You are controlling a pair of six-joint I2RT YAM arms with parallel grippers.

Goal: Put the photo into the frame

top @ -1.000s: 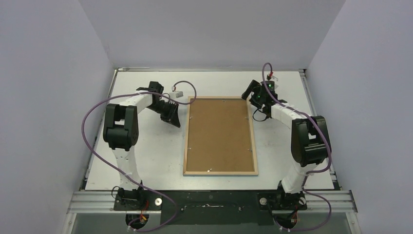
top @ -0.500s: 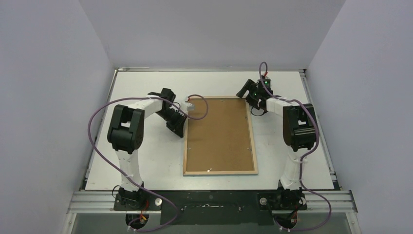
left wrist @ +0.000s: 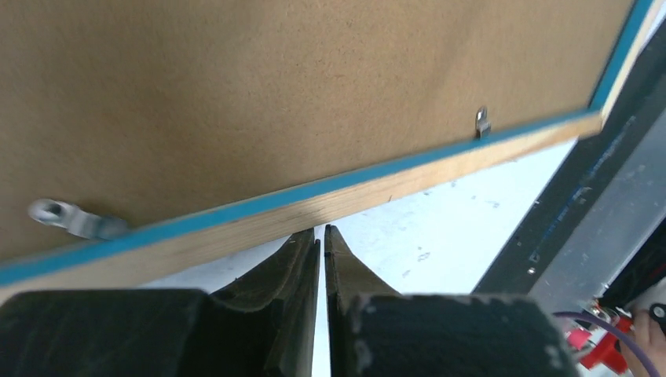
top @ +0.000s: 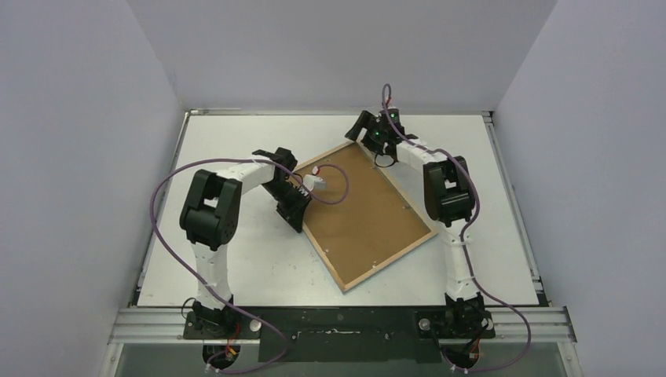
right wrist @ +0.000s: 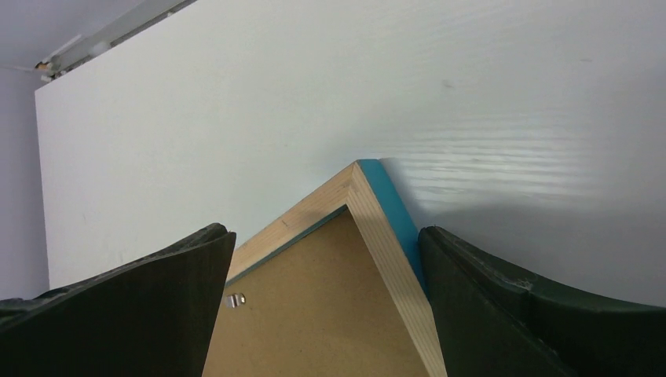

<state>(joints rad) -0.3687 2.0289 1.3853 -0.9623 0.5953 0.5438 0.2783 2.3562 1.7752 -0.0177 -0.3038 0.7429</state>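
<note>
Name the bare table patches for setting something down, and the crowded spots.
Bare: the table's far-left corner behind the left arm; the strip right of the right arm; the near patch between the left arm's base and the frame's near corner. Crowded: the frame's left edge at the left tool, and its far corner, straddled by the right tool.

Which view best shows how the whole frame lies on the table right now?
Top external: the whole frame shows, back side up and skewed on the table. Left wrist shows only one long edge just beyond the shut left fingers, a corner and part of a second edge; right wrist only one corner between the open right fingers.
</note>
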